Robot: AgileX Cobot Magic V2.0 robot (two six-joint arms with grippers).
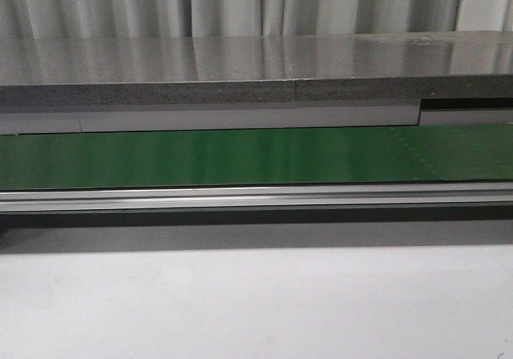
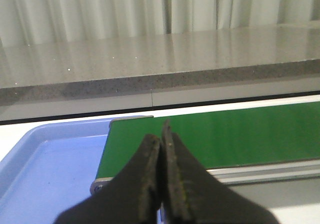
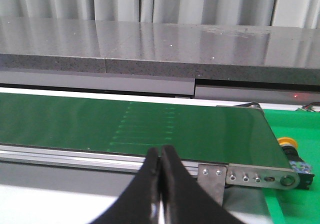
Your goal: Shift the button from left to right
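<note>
A conveyor belt (image 1: 256, 157) runs across before a counter (image 1: 256, 66), a tray (image 2: 30, 149) at its left end.

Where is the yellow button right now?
Only the right wrist view shows the button: it sits past the right end of the green conveyor belt, partly hidden behind the belt's end roller, on a green surface.

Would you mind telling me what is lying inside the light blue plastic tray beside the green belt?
The light blue plastic tray shows only bare floor; the shut left gripper covers its near corner.
</note>
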